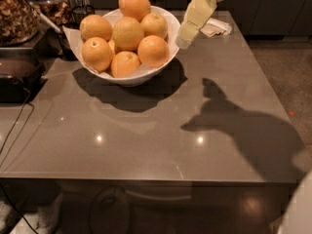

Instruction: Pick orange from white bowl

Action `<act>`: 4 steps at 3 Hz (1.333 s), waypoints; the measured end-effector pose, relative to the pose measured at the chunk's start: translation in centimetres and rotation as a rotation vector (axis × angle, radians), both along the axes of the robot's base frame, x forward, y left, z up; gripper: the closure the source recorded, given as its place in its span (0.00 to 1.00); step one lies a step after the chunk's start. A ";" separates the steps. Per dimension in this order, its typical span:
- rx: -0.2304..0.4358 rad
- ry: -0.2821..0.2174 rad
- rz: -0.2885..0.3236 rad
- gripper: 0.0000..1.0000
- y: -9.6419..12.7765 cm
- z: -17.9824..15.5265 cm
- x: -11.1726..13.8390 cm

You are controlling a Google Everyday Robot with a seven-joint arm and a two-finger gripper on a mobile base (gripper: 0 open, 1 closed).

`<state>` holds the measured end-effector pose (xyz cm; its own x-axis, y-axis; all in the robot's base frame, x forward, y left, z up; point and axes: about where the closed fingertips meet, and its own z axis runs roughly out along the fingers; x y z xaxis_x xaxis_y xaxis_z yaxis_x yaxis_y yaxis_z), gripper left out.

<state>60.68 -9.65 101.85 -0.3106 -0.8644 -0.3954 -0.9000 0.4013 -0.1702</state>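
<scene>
**Grey tabletop, fruit bowl and gripper**

Glossy grey tabletop shows two bright glints. Dark appliances crowd its left edge, and crumpled paper lies toward the far right corner. The pale, tapered gripper hangs tilted from above, its tip just beside the right rim of the white bowl; how wide it stands cannot be told. The orange, round, dimpled and yellowish, sits mid-pile in the paper-lined bowl near the far edge, among deeper-coloured fruits.
</scene>
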 end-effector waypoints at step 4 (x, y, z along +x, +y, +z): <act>0.020 -0.024 0.056 0.00 5.3 0.5 3.7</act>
<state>64.42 -4.37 102.39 -0.2525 -0.8720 -0.4194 -0.9168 0.3542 -0.1844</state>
